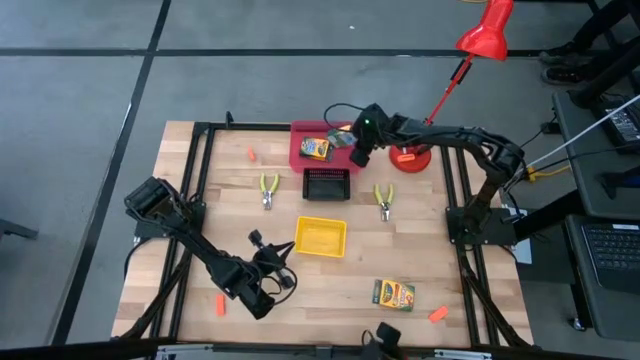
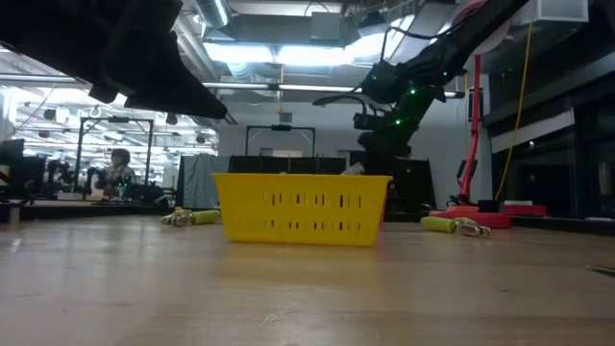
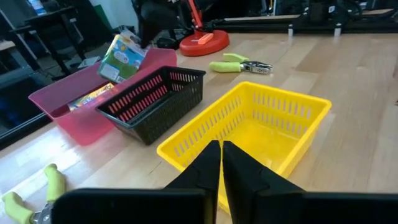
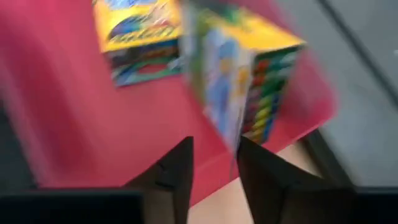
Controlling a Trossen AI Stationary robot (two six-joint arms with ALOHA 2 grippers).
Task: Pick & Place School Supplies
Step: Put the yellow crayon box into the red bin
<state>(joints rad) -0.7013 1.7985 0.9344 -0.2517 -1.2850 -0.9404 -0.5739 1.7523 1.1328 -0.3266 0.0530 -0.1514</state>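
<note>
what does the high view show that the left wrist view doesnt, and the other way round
Only the high view shows the third yellow-and-green crayon box lying near the table's front edge, the small orange-red pieces and the red desk lamp's shade. Only the left wrist view shows the left gripper shut, its fingers together before the yellow slotted plastic tray. Both show that tray, the black tray, the red tray and the crayon box leaning in it.

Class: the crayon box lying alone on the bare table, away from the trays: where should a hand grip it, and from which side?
Probably from straight above, closing across the long edges of the crayon box: it lies flat on the table, narrower that way, with bare wood along both edges.
</note>
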